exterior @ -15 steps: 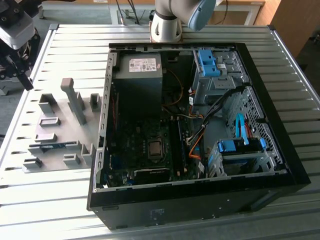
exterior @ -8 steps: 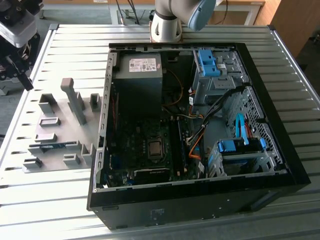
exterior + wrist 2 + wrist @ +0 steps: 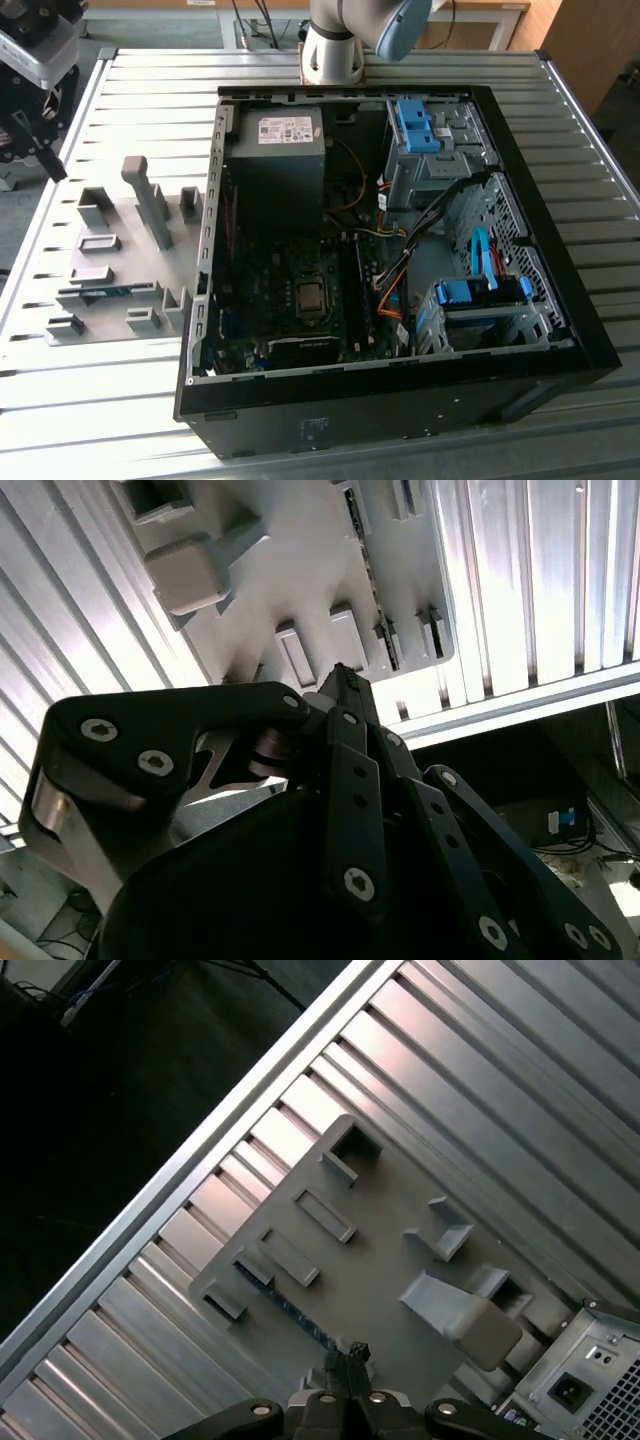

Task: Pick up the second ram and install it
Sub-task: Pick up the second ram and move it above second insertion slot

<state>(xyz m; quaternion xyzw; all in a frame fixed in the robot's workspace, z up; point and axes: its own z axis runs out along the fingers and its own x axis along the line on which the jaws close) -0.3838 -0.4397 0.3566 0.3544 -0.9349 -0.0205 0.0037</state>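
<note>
One blue stick, the second ram [image 3: 105,292], stands on edge in the grey tray [image 3: 125,250], lengthwise across the exterior view, left of the computer case [image 3: 400,410]. My gripper [image 3: 350,1352] hovers high above the tray, jaws pinched together and empty.

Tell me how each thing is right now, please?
gripper: shut, holding nothing, over the grey holder.
second ram: standing in the grey holder, not picked up.
computer case: lying flat, side open.
</note>
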